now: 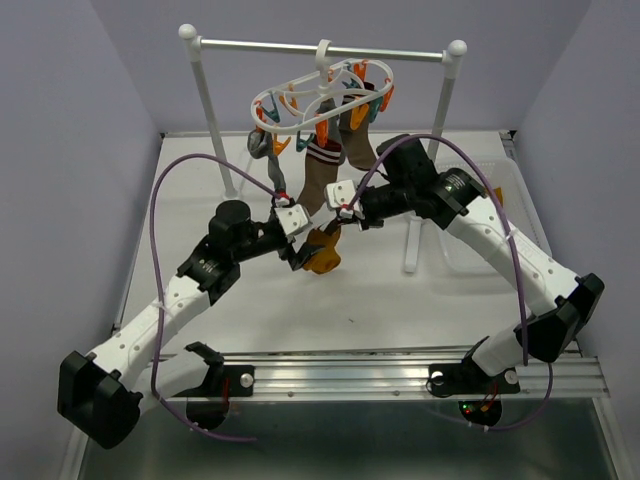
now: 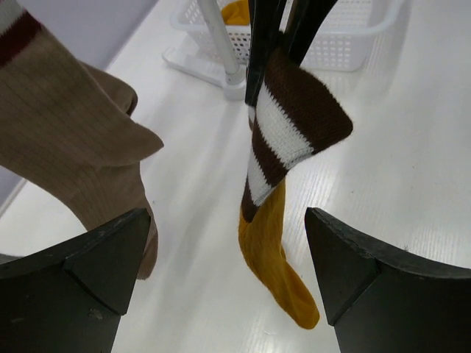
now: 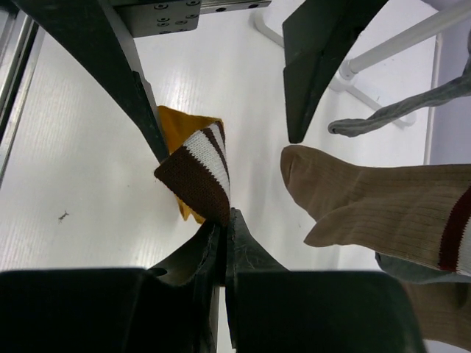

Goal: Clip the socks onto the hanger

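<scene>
- Step in hand: presenting one sock for clipping; it is not yet at the clips.
- Right gripper: jaws pressed together on the cuff edge of a soft mustard sock with a brown-and-white striped knit cuff. The foot hangs limp below the pinch.
- Left gripper: jaws spread as wide as they go, holding nothing. The sock hangs in the gap between its fingers. In the right wrist view one finger sits right at the cuff; I cannot tell whether it touches.
- Location, top view: the mustard sock is at frame centre, well above the table, below the white plastic oval ring hanger with orange and teal clips. The hanger hangs at upper centre from the white two-post rack with a metal crossbar.
- Already hanging from the hanger: tan ribbed socks and a grey sock.
- Judgement, next move: the left jaws close on the cuff beside the right pinch, so the edge is stretched flat. Then both arms lift it to a clip.
- Which clips are free is too small to tell.
</scene>
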Action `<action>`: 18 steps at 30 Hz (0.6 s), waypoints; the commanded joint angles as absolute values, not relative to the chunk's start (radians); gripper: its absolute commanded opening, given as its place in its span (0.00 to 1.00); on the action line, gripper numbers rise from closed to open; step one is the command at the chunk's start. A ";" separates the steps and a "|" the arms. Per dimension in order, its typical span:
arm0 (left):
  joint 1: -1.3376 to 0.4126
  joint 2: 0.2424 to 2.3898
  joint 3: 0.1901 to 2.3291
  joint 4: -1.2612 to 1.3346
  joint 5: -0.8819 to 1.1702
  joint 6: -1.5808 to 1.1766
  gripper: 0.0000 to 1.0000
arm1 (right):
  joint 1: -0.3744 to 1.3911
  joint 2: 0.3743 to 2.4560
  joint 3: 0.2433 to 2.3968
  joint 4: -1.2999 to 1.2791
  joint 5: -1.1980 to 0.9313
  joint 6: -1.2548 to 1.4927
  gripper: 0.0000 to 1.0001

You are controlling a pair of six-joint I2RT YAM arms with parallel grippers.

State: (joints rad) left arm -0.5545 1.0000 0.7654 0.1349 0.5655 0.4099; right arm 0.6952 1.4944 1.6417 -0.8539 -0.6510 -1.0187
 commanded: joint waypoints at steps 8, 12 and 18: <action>-0.557 0.992 0.856 0.279 0.692 0.479 0.88 | 0.701 1.505 1.693 -0.885 -0.707 -0.977 0.01; -0.563 1.041 0.896 0.276 0.696 0.476 0.73 | 0.701 1.514 1.706 -0.891 -0.739 -0.980 0.01; -0.572 1.074 0.936 0.247 0.744 0.497 0.65 | 0.701 1.520 1.712 -0.876 -0.729 -0.951 0.01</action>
State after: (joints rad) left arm -0.5613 1.0756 0.8829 0.2150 0.6865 0.4683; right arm 0.6949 1.5158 1.6611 -0.8909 -0.6952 -0.9867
